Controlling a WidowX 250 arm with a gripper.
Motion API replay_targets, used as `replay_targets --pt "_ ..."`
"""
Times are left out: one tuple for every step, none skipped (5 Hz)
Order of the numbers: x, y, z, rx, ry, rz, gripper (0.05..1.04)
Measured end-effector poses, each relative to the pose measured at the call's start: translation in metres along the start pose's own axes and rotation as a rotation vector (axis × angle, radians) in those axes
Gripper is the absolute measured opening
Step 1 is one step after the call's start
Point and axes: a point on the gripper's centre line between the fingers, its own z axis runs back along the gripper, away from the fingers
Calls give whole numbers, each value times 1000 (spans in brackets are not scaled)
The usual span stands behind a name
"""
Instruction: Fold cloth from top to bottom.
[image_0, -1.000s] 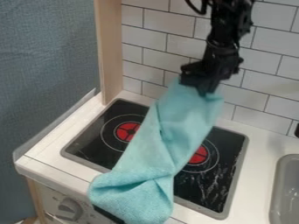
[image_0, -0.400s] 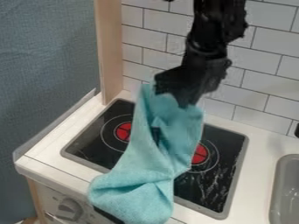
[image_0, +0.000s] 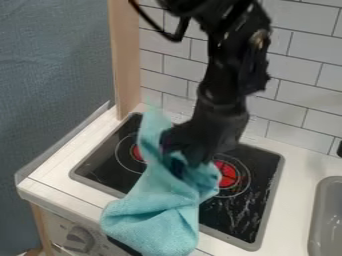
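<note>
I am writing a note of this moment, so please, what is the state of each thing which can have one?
cloth: bunched, not folded flat, lower end over the counter's front edge
hand: closed on the cloth's upper part, above the stove top
stove top: partly covered by the cloth
left burner: partly hidden
right burner: mostly uncovered
knob: setting cannot be read

The gripper (image_0: 184, 157) has come down and leftward from the upper right to the middle of the frame, the arm (image_0: 224, 85) reaching farther in behind it. The cloth's upper part has sunk with it, now bunched by the gripper, a flap rising at its left. The cloth (image_0: 153, 210) covers more of the left burner (image_0: 138, 153), less of the right burner (image_0: 228, 175).
</note>
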Motion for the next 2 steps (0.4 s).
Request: replay_targets --pt "14 -7 -25 -39 -69 8 49" --pt "22 -12 -39 -86 -119 29 71"
